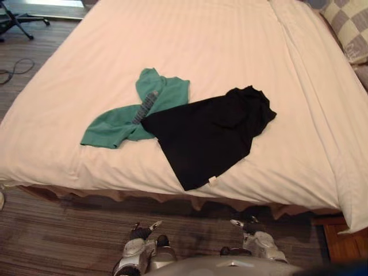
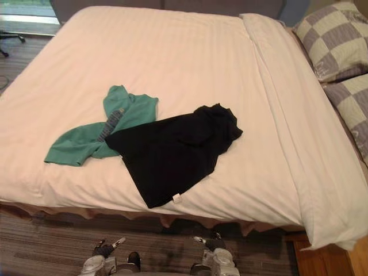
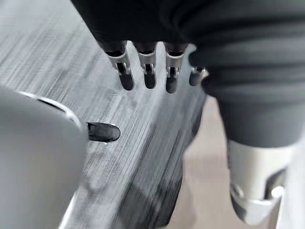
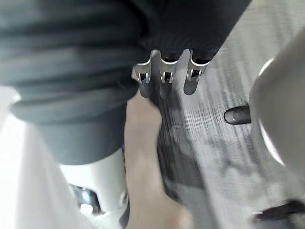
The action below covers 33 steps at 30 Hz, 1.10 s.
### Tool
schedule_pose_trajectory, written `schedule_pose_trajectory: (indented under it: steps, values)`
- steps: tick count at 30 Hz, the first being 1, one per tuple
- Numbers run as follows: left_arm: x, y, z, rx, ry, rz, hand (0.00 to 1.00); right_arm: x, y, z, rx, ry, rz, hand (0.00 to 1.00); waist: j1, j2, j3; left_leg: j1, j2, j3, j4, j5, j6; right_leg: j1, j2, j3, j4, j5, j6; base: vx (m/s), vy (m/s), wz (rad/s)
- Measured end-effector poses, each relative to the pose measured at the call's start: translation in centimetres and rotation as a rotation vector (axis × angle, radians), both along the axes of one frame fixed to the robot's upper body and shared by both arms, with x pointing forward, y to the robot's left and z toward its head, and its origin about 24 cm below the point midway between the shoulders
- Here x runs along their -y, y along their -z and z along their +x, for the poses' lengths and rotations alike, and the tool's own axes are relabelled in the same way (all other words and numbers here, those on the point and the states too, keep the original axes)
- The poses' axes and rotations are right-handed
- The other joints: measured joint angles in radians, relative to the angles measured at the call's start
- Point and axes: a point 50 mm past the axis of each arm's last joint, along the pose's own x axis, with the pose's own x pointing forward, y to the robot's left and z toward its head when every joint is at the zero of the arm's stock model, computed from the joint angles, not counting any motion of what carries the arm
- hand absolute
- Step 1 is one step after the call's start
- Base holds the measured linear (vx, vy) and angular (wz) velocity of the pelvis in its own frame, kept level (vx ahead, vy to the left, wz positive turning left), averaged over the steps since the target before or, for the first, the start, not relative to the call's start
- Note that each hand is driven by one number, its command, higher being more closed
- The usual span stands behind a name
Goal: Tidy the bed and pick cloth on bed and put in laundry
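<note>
Two cloths lie on the bed (image 1: pixel 218 46), near its front edge. The black cloth (image 1: pixel 207 135) is spread out roughly flat, bunched at its far right end. Its near corner carries a small white tag (image 1: pixel 213 181) and lies close to the edge of the bed. The green cloth (image 1: pixel 123 121) lies just to its left, crumpled, with a grey patterned strip across it. The black cloth's left corner overlaps the green one. Neither cloth is held.

The left hand (image 3: pixel 148 71) hangs low over the floor (image 1: pixel 57 230) in front of the bed. Its fingers are fairly straight and side by side, the thumb tip apart from them, and nothing is between them. The right hand (image 4: pixel 164 71) hangs the same way on the other side, fingers loose and holding nothing. Both hands are well apart from the cloths.

The bedcover is pale and mostly smooth, with a long fold running down its right side. Two checked pillows (image 2: pixel 333 40) rest at the far right of the bed. A chair base (image 1: pixel 17 20) stands on the floor at the far left.
</note>
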Motion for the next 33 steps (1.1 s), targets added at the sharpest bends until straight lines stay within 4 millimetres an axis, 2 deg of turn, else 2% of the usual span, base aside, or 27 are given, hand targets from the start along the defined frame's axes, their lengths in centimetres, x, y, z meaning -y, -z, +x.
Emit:
schedule_pose_trajectory:
  steps: [1,4,5,7,8,10,11,12,13,14,15,16,18,19,20,21,22,23,24,25,26,28,29,31,33]
  values:
    - [-0.3,0.0,-0.2,0.002,-0.047,-0.009,0.0,0.4,0.2,-0.8,-0.014,0.078,0.014,0.0,0.002,0.002,-0.007,0.002,0.0,0.0,-0.004,0.0,0.0,0.001,0.0,0.0,0.0,0.0,0.0,0.07,0.023,0.09]
    - [-2.5,-0.1,-2.2,0.021,-0.311,-0.021,0.0,2.4,1.0,-5.9,-0.098,0.457,0.059,0.0,0.004,0.014,-0.027,0.007,0.005,0.003,-0.01,0.0,0.0,0.004,0.004,-0.001,0.003,0.011,0.01,0.05,0.016,0.05]
    - [-2.9,-0.1,-2.6,0.025,-0.354,-0.019,0.0,2.7,1.0,-6.8,-0.111,0.521,0.059,0.0,0.004,0.017,-0.029,0.008,0.006,0.006,-0.01,0.0,0.0,0.004,0.004,-0.001,0.004,0.013,0.012,0.02,0.004,-0.04]
    - [-5.7,-0.8,-4.1,0.063,-0.539,0.018,0.0,4.5,0.9,-10.0,-0.149,0.751,0.037,0.0,0.004,0.024,-0.049,-0.001,0.008,0.024,-0.011,-0.002,0.0,-0.005,0.006,-0.001,0.006,0.015,0.013,0.0,-0.006,-0.05]
    - [-6.6,-1.2,-4.2,0.082,-0.567,0.04,0.0,5.2,0.8,-10.5,-0.152,0.792,0.023,0.0,0.004,0.025,-0.053,-0.002,0.008,0.024,-0.011,-0.003,0.001,-0.005,0.007,-0.001,0.006,0.015,0.012,0.0,0.0,0.0]
    - [-10.6,-3.2,-4.4,0.156,-0.631,0.149,0.0,9.0,-0.3,-12.2,-0.132,0.915,-0.068,0.0,0.005,0.031,-0.081,-0.015,0.008,0.021,-0.016,-0.009,0.001,-0.012,0.006,-0.005,0.007,0.015,0.012,-0.02,0.016,0.1]
    - [-11.8,-4.0,-4.3,0.179,-0.634,0.184,0.0,10.1,-0.7,-12.4,-0.123,0.932,-0.095,0.0,0.006,0.032,-0.09,-0.018,0.007,0.021,-0.016,-0.009,0.001,-0.016,0.006,-0.007,0.008,0.015,0.012,-0.03,0.013,0.08]
    - [-13.7,-5.3,-4.0,0.218,-0.632,0.241,0.0,11.8,-1.4,-12.4,-0.103,0.936,-0.141,0.0,0.007,0.032,-0.098,-0.017,0.007,0.021,-0.016,-0.009,0.001,-0.016,0.006,-0.011,0.011,0.016,0.011,-0.03,0.004,0.04]
    - [-16.6,-7.9,-3.6,0.278,-0.611,0.348,0.0,14.5,-2.7,-12.4,-0.083,0.902,-0.227,0.0,0.008,0.036,-0.116,-0.02,0.006,0.018,-0.017,-0.009,0.001,-0.016,0.005,-0.016,0.011,0.016,0.01,-0.03,0.001,0.08]
    - [-18.2,-9.8,-3.1,0.325,-0.586,0.422,0.0,16.0,-3.5,-12.5,-0.073,0.874,-0.278,0.0,0.01,0.036,-0.128,-0.024,0.005,0.014,-0.017,-0.009,0.001,-0.016,0.004,-0.021,0.011,0.016,0.01,-0.02,0.009,0.17]
    - [-19.8,-12.4,-2.3,0.393,-0.548,0.514,0.0,17.7,-4.6,-12.5,-0.058,0.843,-0.336,0.0,0.011,0.032,-0.144,-0.03,0.004,0.007,-0.017,-0.009,0.001,-0.017,0.004,-0.024,0.011,0.016,0.01,-0.02,0.018,0.27]
    - [-21.8,-16.8,-0.8,0.467,-0.435,0.681,0.0,20.3,-6.6,-12.3,-0.033,0.786,-0.44,0.0,0.014,0.027,-0.166,-0.042,0.002,-0.008,-0.017,-0.009,0.002,-0.019,0.003,-0.027,0.011,0.016,0.01,-0.02,0.022,0.26]
    - [-22.8,-20.2,0.2,0.523,-0.374,0.804,0.0,22.1,-8.2,-11.8,-0.005,0.759,-0.514,0.0,0.022,0.025,-0.174,-0.049,0.0,-0.017,-0.018,-0.01,0.006,-0.024,0.002,-0.028,0.01,0.016,0.009,-0.03,0.021,0.18]
    - [-23.6,-24.8,1.5,0.565,-0.288,0.988,0.0,24.9,-10.8,-10.6,0.029,0.706,-0.624,0.0,0.028,0.026,-0.179,-0.062,-0.009,-0.034,-0.018,-0.006,0.01,-0.03,-0.003,-0.028,0.007,0.015,0.007,-0.05,0.028,0.19]
    - [-23.8,-26.3,1.9,0.569,-0.26,1.054,0.0,26.1,-12.1,-9.9,0.046,0.681,-0.673,0.0,0.028,0.028,-0.196,-0.079,-0.013,-0.039,-0.018,-0.004,0.011,-0.044,-0.007,-0.027,0.005,0.015,0.007,-0.04,0.029,0.19]
    - [-23.9,-27.0,2.1,0.574,-0.244,1.081,0.0,26.8,-13.0,-9.4,0.056,0.663,-0.704,0.0,0.029,0.028,-0.211,-0.089,-0.016,-0.042,-0.018,0.002,0.013,-0.054,-0.009,-0.026,0.005,0.015,0.007,-0.01,0.035,0.15]
    - [-23.9,-28.2,2.8,0.56,-0.201,1.147,0.0,28.2,-15.2,-7.3,0.097,0.584,-0.784,0.0,0.029,0.035,-0.216,-0.095,-0.022,-0.052,-0.017,0.01,0.013,-0.056,-0.013,-0.025,0.005,0.015,0.007,0.0,0.032,0.13]
    - [-23.8,-28.5,3.2,0.559,-0.183,1.161,0.0,28.6,-16.1,-6.4,0.107,0.534,-0.827,0.0,0.028,0.04,-0.22,-0.099,-0.024,-0.057,-0.017,0.011,0.014,-0.057,-0.014,-0.024,0.005,0.015,0.007,-0.01,0.044,0.16]
    - [-23.3,-28.9,3.9,0.559,-0.138,1.188,0.0,29.0,-18.0,-4.3,0.146,0.425,-0.91,0.0,0.026,0.043,-0.224,-0.105,-0.027,-0.061,-0.017,0.015,0.015,-0.062,-0.016,-0.021,0.006,0.015,0.007,-0.01,0.028,0.09]
    - [-23.0,-29.2,4.2,0.574,-0.118,1.199,0.0,29.0,-19.1,-3.0,0.169,0.368,-0.959,0.0,0.025,0.043,-0.228,-0.103,-0.027,-0.061,-0.016,0.018,0.015,-0.068,-0.016,-0.019,0.008,0.015,0.007,0.0,0.0,0.0]
    - [-22.4,-30.0,4.7,0.606,-0.094,1.22,0.0,28.6,-20.8,-0.9,0.231,0.301,-1.025,0.0,0.025,0.053,-0.235,-0.105,-0.027,-0.06,-0.014,0.021,0.015,-0.073,-0.016,-0.017,0.012,0.015,0.007,-0.02,0.007,-0.05]
    - [-20.2,-32.7,6.2,0.734,-0.014,1.295,0.0,26.8,-25.6,4.2,0.409,0.132,-1.206,0.0,0.02,0.054,-0.235,-0.105,-0.026,-0.056,-0.011,0.024,0.015,-0.085,-0.016,0.003,0.014,0.015,0.007,-0.06,0.019,-0.06]
    - [-19.6,-33.3,6.5,0.758,0.007,1.325,0.0,26.2,-26.6,5.2,0.452,0.105,-1.24,0.0,0.018,0.053,-0.235,-0.105,-0.026,-0.055,-0.011,0.024,0.015,-0.086,-0.016,0.005,0.015,0.015,0.007,-0.05,0.02,-0.07]
    - [-16.9,-34.5,8.4,0.829,0.128,1.404,0.0,24.0,-29.4,8.3,0.605,0.025,-1.313,0.0,0.006,0.05,-0.234,-0.102,-0.026,-0.056,-0.011,0.027,0.017,-0.09,-0.017,0.02,0.026,0.015,0.007,0.0,0.0,0.0]
    - [-15.5,-34.7,9.6,0.865,0.203,1.419,0.0,22.6,-30.6,9.7,0.677,-0.021,-1.337,0.0,-0.003,0.045,-0.227,-0.089,-0.026,-0.048,-0.011,0.028,0.018,-0.089,-0.017,0.047,0.034,0.015,0.007,0.0,0.024,-0.15]
